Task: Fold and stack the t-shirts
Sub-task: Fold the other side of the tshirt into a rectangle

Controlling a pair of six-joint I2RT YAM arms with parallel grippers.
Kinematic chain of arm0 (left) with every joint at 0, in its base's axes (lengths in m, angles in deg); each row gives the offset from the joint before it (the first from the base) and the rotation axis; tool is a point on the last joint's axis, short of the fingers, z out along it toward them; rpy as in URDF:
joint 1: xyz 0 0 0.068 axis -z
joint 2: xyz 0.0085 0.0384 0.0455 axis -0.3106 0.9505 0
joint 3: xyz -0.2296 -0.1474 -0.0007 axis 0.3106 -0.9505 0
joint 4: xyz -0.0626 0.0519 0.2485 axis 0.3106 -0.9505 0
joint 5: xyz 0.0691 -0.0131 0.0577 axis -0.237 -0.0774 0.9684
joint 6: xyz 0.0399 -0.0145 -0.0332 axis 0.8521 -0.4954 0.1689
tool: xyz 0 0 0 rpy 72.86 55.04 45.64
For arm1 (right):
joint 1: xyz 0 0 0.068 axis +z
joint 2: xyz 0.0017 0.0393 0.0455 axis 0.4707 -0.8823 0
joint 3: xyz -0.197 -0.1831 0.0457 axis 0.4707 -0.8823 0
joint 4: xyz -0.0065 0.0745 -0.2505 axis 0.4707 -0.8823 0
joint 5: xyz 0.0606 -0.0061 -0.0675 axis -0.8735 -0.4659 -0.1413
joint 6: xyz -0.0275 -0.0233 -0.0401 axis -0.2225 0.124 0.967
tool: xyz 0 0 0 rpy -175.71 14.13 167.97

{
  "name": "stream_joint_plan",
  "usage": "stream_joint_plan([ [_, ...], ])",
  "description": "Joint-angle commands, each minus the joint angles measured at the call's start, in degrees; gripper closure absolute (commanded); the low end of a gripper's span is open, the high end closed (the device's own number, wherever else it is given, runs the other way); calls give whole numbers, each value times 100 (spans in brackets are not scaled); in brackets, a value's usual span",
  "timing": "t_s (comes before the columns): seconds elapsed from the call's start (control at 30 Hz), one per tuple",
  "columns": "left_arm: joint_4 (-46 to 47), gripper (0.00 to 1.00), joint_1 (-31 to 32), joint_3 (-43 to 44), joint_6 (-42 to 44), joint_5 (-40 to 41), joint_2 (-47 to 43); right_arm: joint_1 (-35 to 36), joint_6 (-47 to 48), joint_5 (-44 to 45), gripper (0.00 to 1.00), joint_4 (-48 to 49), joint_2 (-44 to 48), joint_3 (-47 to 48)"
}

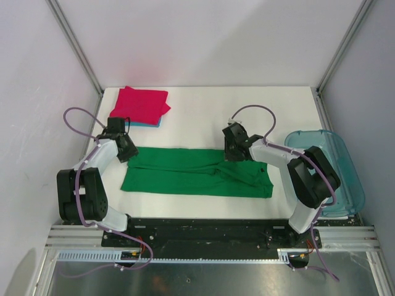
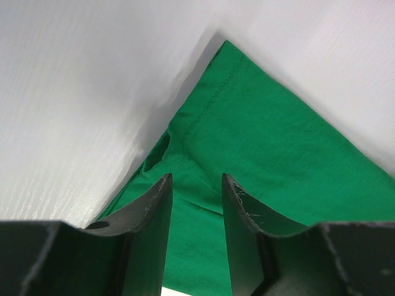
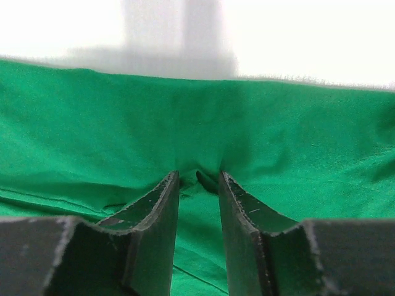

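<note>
Green cloth fills the middle of the white table (image 1: 203, 105): the green t-shirt (image 1: 197, 172) lies spread flat as a long band running left to right, and everything else is placed from it.

Beyond its left end, toward the far edge of the table, sits the magenta-red t-shirt (image 1: 141, 103), folded into a square. It rests on a light blue t-shirt (image 1: 150, 123), of which only a thin strip shows along the near edge.

At the far left corner of the green shirt, the left gripper (image 1: 126, 150) hovers just above the cloth. In the left wrist view its fingers (image 2: 157, 209) are part open with green cloth showing between them, and the hem beside them is lifted off the table.

On the far edge of the shirt, right of its middle, the right gripper (image 1: 233, 151) is nearly closed, the fabric puckering up between its fingertips (image 3: 237, 203).

Just past the shirt's right end stands a translucent blue-green bin (image 1: 345, 179).
</note>
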Motion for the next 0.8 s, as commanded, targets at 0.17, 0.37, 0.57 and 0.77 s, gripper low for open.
stream_joint_plan([
  [0.17, 90, 59, -29, 212, 142, -84, -62, 205, -119, 206, 93, -151, 132, 264],
  [0.37, 101, 60, -24, 188, 140, -76, -74, 450, -325, 217, 100, -521, 369, 256],
  [0.57, 103, 60, -24, 179, 154, -92, -115, 924, -842, 211, 100, -835, 353, 211],
  [0.77, 100, 60, -29, 161, 171, -126, -116, 1427, -1326, 444, 100, -914, 247, 95],
])
